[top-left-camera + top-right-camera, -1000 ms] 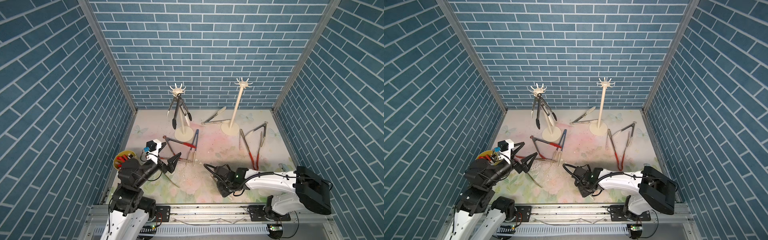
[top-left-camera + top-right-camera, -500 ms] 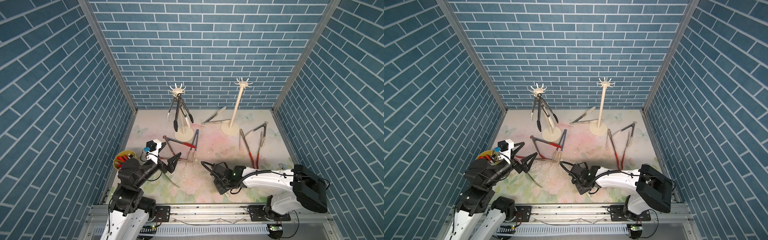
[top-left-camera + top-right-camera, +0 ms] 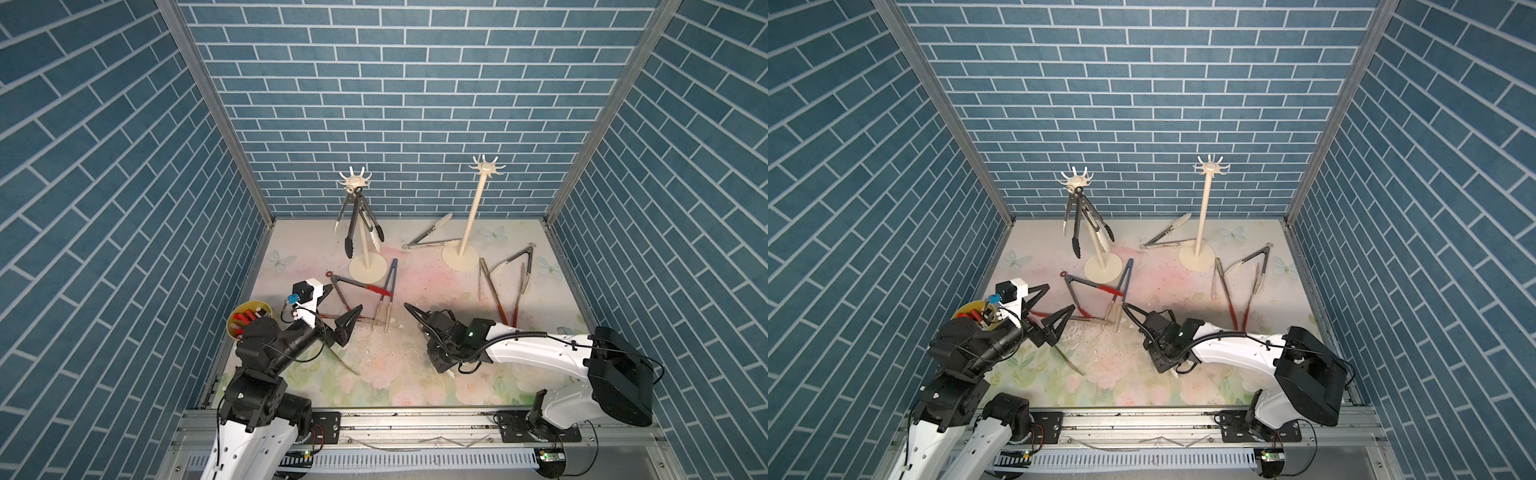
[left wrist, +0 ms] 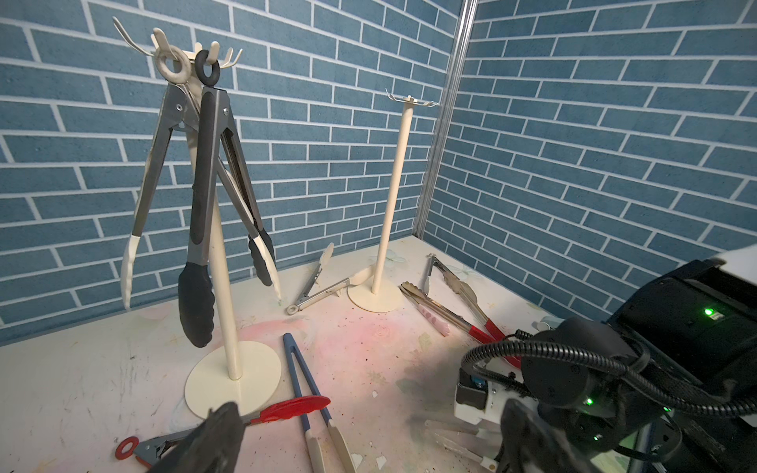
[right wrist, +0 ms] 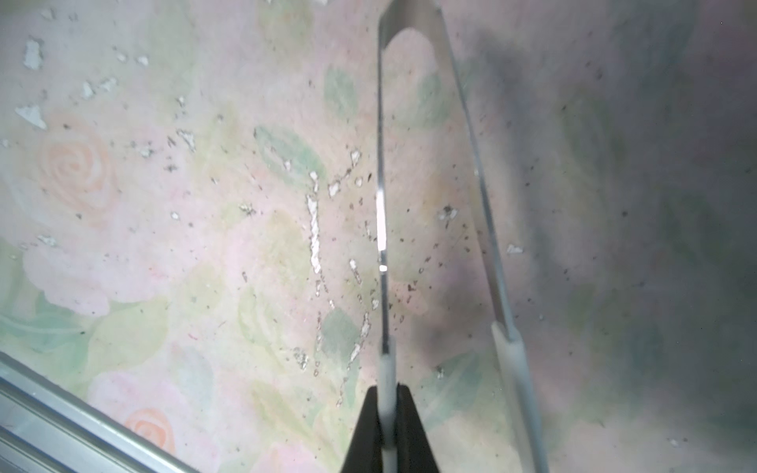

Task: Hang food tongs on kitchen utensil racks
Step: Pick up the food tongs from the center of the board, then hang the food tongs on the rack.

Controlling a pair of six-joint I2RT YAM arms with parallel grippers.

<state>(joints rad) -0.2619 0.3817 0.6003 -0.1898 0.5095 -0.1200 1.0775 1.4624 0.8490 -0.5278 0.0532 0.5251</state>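
Observation:
In the right wrist view my right gripper is shut on one white-sleeved arm of a pair of slim metal food tongs lying over the floral table. Their other arm is free. In both top views this gripper sits low at the front centre and hides most of those tongs. My left gripper is open and empty, above the front left. The left rack carries black tongs and white-tipped tongs. The right rack has bare hooks.
Loose tongs lie on the table: red-tipped, blue, white-tipped by the right rack's base, and one red-handled and one white-tipped pair at the right. A yellow bowl stands at the front left. Brick walls close three sides.
My right arm has moved slightly up and toward the back and its jaws have finished closing on the tongs' arm. The left arm has not moved.

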